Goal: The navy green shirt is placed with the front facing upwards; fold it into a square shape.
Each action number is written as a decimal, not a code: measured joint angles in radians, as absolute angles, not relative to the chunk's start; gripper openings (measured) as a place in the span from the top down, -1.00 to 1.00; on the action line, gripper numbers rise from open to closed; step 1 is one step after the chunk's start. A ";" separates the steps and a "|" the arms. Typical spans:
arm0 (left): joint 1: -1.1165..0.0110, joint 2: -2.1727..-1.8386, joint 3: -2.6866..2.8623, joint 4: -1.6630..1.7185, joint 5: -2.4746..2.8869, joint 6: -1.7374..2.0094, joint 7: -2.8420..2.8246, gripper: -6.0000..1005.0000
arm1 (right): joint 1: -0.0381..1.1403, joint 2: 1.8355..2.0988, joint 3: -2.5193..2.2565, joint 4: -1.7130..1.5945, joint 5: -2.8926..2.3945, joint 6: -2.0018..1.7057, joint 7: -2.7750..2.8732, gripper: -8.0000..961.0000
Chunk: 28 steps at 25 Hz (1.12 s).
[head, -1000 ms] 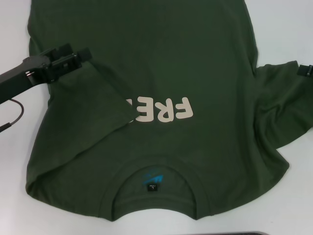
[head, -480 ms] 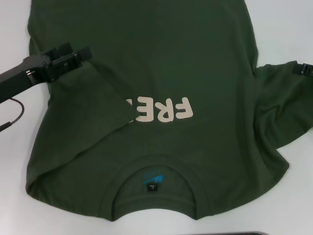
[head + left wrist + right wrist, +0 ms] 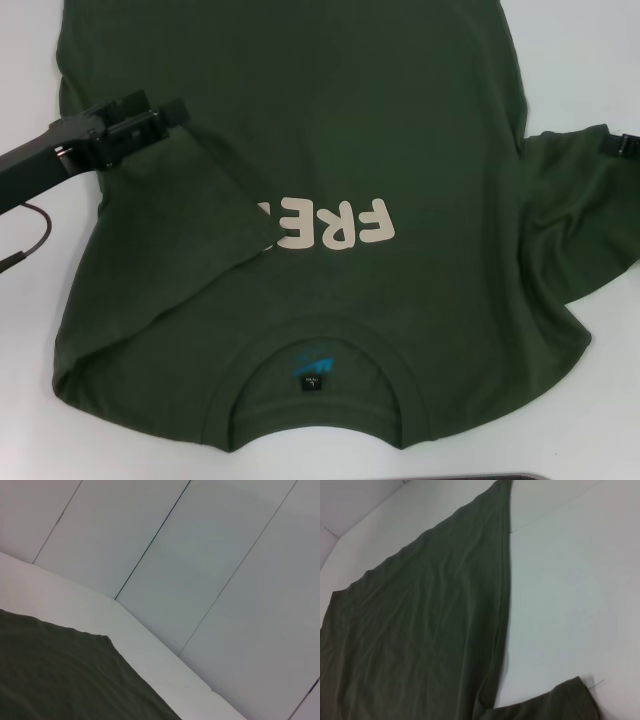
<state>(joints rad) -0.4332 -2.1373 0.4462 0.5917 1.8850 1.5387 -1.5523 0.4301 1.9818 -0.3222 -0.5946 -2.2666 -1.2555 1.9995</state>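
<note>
Now the dark navy-green cotton shirt (image 3: 330,150) lies flat on the white bench (image 3: 590,60), its left sleeve folded across the pale "FREE" letters (image 3: 335,225). Left gripper (image 3: 175,108) sits above that sleeve, right gripper (image 3: 622,146) at the right sleeve; the left gripper's jaws stand open, but I cannot tell how the right's stand.

navy green shirt (image 3: 330,150) | flat, front up | left sleeve folded inward

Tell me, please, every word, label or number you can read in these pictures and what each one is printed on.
"FRE", upside down in the head view: pale block letters on the chest of the navy green shirt; the folded-in left sleeve covers whatever follows.
Neck label inside the collar: a blue mark and a small black tag, too small to read.
The wrist views show no text.
</note>
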 joint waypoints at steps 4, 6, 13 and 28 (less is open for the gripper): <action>-0.432 -2.138 0.446 0.592 1.884 1.540 -1.552 -0.77 | 0.428 1.982 -0.322 -0.586 -2.270 -1.254 2.000 -0.72; -0.431 -2.138 0.446 0.592 1.885 1.540 -1.552 -0.77 | 0.427 1.982 -0.322 -0.582 -2.270 -1.254 1.997 -0.44; -0.430 -2.138 0.446 0.592 1.887 1.539 -1.552 -0.77 | 0.424 1.982 -0.322 -0.581 -2.269 -1.260 1.993 0.27; -0.429 -2.140 0.446 0.590 1.884 1.544 -1.552 -0.77 | 0.434 1.977 -0.314 -0.592 -2.225 -1.345 1.983 0.93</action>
